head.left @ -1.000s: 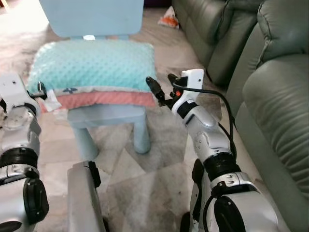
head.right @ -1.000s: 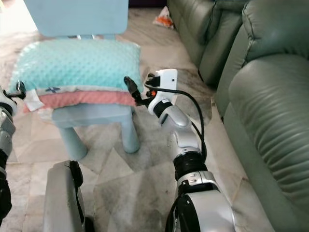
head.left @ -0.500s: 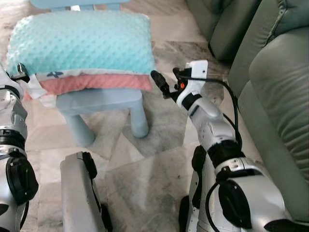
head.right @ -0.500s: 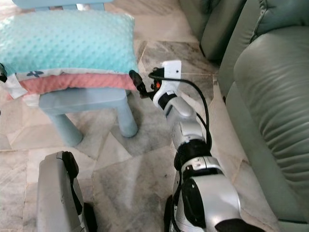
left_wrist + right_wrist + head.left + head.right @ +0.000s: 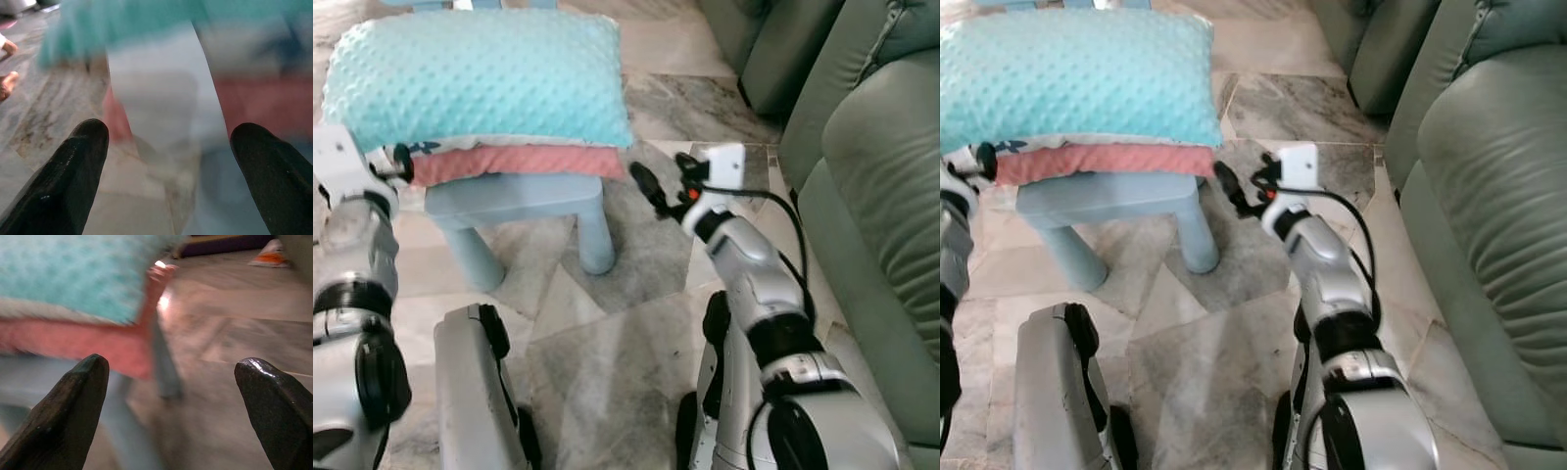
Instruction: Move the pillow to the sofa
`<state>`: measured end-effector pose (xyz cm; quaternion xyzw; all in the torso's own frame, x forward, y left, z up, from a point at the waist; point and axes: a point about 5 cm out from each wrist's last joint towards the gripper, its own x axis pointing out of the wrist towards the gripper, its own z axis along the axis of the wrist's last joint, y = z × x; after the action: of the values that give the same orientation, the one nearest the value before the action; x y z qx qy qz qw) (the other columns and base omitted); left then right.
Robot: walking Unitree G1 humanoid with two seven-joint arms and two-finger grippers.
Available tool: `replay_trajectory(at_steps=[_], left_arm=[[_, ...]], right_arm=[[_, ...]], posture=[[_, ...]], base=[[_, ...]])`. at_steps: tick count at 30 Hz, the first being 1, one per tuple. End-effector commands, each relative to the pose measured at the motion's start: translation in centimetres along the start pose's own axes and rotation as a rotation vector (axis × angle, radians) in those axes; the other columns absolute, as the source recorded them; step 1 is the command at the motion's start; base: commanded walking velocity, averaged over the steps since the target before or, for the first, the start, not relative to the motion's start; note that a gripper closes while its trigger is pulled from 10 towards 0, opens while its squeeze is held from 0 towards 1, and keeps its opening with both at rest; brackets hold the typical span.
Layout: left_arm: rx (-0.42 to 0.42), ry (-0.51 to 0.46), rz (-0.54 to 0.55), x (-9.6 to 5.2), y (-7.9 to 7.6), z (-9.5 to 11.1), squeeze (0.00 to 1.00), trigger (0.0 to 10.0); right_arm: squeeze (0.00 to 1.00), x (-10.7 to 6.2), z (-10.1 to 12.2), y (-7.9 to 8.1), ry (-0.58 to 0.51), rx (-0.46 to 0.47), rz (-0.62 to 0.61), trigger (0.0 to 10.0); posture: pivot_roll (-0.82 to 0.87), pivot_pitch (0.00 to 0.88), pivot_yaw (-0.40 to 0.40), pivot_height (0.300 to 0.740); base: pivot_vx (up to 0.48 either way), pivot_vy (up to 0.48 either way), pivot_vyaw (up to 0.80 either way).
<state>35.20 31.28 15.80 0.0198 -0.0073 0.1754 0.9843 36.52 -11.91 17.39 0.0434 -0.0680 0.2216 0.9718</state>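
Observation:
The pillow (image 5: 480, 73), teal and dotted on top with a pink underside, lies on a small light-blue chair (image 5: 509, 196). My left gripper (image 5: 399, 162) is open at the pillow's left end, where a white tag (image 5: 156, 98) hangs between its fingers without being gripped. My right gripper (image 5: 663, 178) is open just off the pillow's right corner, a little below it and apart from it. In the right wrist view that pink-edged corner (image 5: 146, 323) sits ahead of the open right gripper (image 5: 173, 362). The green leather sofa (image 5: 886, 176) stands along my right side.
The chair's legs (image 5: 597, 240) stand on a marble floor (image 5: 636, 284). My own leg (image 5: 475, 392) is low in front. More sofa sections (image 5: 773, 59) run to the back right. An orange and white item (image 5: 274, 247) lies on the far floor.
The camera has tilted down and moved closer to the chair. My left gripper has come down to the pillow's left end. My right gripper stays open, now slightly lower than the pillow's corner.

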Motion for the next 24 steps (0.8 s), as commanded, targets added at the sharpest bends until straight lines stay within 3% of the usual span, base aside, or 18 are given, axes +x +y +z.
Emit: replay_trajectory(at_steps=[1, 3, 8, 13, 17, 24], left_arm=[[0.04, 0.003, -0.039, -1.5, -0.1, -2.0, 0.0, 10.0], [0.043, 0.011, -0.044, -1.8, -0.3, -2.5, 0.0, 10.0], [0.103, -0.013, -0.147, -4.8, -2.6, -5.0, 0.0, 10.0], [0.047, 0.006, -0.185, -5.7, -4.9, -5.8, 0.0, 10.0], [0.034, -0.013, -0.208, -5.6, -6.3, -5.0, 0.0, 10.0], [0.014, -0.037, -0.201, -4.3, -6.9, -3.8, 0.0, 10.0]], right_arm=[[0.0, -1.5, 0.2, -0.4, 0.012, -0.044, -0.041, 10.0], [0.0, -1.7, 0.2, -0.6, 0.013, -0.048, -0.044, 10.0], [0.0, -3.3, 0.1, -1.4, 0.012, -0.072, -0.106, 10.0], [0.0, -3.7, 0.4, -2.1, 0.007, -0.064, -0.164, 10.0], [0.0, -3.5, 1.0, -2.4, -0.008, -0.055, -0.193, 10.0], [0.0, -2.8, 1.8, -2.7, -0.029, -0.064, -0.199, 10.0]], posture=[[-0.05, 0.096, -0.023, 0.363], [-0.05, 0.08, -0.021, 0.363], [-0.09, 0.0, -0.007, 0.363], [-0.1, 0.0, -0.005, 0.363], [-0.12, 0.0, 0.002, 0.363], [-0.12, 0.0, 0.0, 0.403]], base=[[0.0, 0.0, 0.0], [0.0, 0.0, 0.0], [0.0, 0.0, 0.0], [0.0, 0.0, 0.0], [0.0, 0.0, 0.0], [0.0, 0.0, 0.0]])
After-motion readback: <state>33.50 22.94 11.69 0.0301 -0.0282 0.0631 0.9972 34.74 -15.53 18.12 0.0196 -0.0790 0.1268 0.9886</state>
